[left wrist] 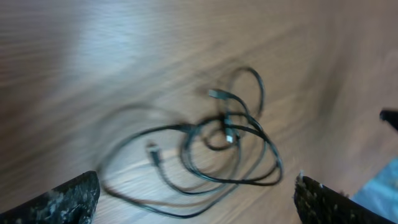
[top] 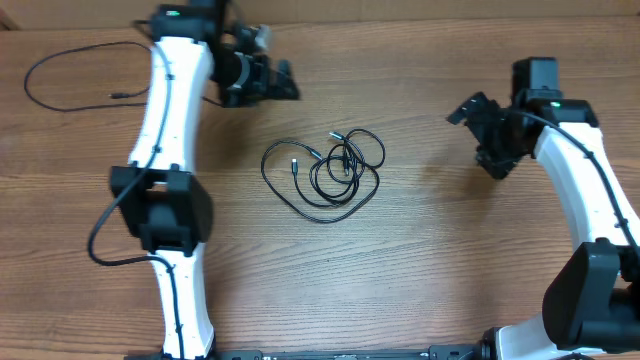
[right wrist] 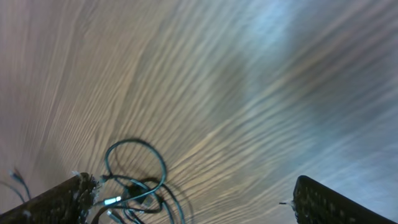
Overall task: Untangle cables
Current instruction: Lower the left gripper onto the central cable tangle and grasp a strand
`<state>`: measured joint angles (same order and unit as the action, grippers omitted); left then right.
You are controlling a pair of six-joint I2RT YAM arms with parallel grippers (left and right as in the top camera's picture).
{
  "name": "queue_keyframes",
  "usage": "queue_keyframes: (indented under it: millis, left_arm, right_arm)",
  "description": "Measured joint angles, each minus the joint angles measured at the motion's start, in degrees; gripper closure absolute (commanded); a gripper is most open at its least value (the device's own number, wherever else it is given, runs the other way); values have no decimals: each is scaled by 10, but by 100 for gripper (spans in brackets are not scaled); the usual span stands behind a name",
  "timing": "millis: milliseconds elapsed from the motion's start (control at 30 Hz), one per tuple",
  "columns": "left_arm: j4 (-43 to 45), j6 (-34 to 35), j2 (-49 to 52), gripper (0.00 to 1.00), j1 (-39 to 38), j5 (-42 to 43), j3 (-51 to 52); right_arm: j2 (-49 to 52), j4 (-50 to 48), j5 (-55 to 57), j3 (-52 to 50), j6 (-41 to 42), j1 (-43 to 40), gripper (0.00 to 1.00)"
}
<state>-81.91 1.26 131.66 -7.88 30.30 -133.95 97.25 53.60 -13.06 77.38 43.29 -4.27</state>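
Wood-grain table (top: pixel 420 280) in the lab, seen from a few steps back: the cables (top: pixel 322 172) lie in a loose black knot at its centre, loops overlapping and a couple of small plug tips poking out. One thin cord (top: pixel 112 97) lies on its own at the far left edge, well apart from the knot.

Both arms hang clear of the knot. The left gripper (left wrist: pixel 196 202) stands wide open with nothing between its fingers, above and close to the left side of the tangle. The right gripper (right wrist: pixel 193 205) is likewise spread wide and empty, off to the right with bare wood under it.

To an onlooker, the job in hand looks to be choosing the next strand and getting a clean hold on it. The best bet appears to be the big outer loop on the left side of the knot, or the plug end (top: pixel 296 163) lying inside it, since few strands cross there. Coming straight down with the fingers astride a single cord should avoid pinching two at once. The right gripper could pin the dense middle while the left draws its strand away low and slowly, so the whole bundle is not dragged along.
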Motion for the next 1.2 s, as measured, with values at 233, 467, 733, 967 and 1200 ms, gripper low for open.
queue_keyframes:
  millis: [233,467,733,967,1200]
  left_arm:
    - [2,43,25,23,-112,-58,4]
    - [18,126,31,33,-165,-154,5]
    - [11,211,38,39,-199,-186,5]
    - [9,239,44,53,-234,-190,5]
    - [-15,254,47,58,-239,-195,5]
  right_arm:
    - [0,12,0,0,0,-23,0]
    - [0,44,0,0,0,-23,0]
    - [0,46,0,0,0,-23,0]
    - [0,47,0,0,0,-23,0]
    - [0,52,0,0,0,-23,0]
